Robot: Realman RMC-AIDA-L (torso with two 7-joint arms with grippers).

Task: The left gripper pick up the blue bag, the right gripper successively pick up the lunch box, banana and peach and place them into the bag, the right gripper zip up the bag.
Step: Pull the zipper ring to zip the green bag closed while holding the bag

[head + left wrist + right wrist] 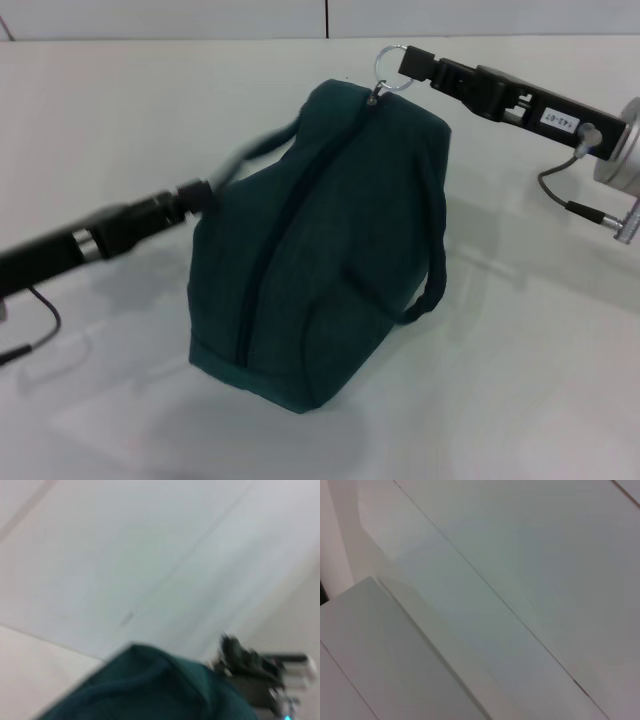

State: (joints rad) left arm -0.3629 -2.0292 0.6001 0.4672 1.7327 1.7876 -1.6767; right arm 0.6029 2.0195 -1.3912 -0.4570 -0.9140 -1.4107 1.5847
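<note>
The blue bag (320,250) stands on the white table (520,380), its zipper line running closed up to the top end. My left gripper (205,193) is at the bag's left side, opening beside one loop handle (255,150), which shows blurred. My right gripper (408,66) is at the bag's top far corner, shut on the metal ring zipper pull (390,68). The other handle (435,270) hangs loose on the right side. In the left wrist view the bag's top (150,690) shows with the right gripper (235,655) beyond it. The lunch box, banana and peach are out of view.
A pale wall (200,18) runs behind the table's far edge. The right wrist view shows only white panels (495,580). Cables hang from both arms, one near the left arm (40,320) and one below the right wrist (570,190).
</note>
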